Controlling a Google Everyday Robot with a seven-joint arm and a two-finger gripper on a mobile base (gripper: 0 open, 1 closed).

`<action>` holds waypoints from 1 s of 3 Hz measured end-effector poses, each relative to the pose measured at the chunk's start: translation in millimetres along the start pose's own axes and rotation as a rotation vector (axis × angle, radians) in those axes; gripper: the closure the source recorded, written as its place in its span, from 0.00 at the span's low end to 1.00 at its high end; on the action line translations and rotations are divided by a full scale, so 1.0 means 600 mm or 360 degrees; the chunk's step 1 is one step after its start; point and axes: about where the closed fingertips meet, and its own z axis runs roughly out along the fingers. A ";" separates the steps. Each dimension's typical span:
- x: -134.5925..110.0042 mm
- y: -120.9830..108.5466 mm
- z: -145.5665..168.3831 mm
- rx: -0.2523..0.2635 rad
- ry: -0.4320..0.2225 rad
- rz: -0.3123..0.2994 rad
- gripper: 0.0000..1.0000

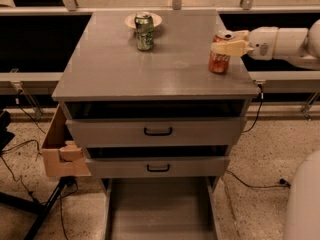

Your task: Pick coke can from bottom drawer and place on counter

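Note:
The coke can (pixel 219 57) is red-orange with a silver top and stands upright at the right edge of the grey counter (pixel 125 64). My gripper (pixel 226 43) reaches in from the right at counter height, and its cream fingers (pixel 231 47) are closed around the can's upper half. The bottom drawer (pixel 160 209) is pulled out at the foot of the cabinet, and its flat floor shows nothing on it.
A green can (pixel 144 31) stands at the back of the counter in front of a small cream plate (pixel 133 20). Two drawers with black handles (pixel 158 131) are slightly open. A cardboard box (pixel 60 146) stands at the cabinet's left side. Cables lie on the floor.

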 end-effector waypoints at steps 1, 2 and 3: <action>0.002 0.002 0.009 -0.0010 0.0004 -0.0001 0.84; 0.003 0.003 0.015 -0.0019 0.0005 0.0000 0.62; 0.002 0.004 0.018 -0.0023 0.0005 0.0001 0.37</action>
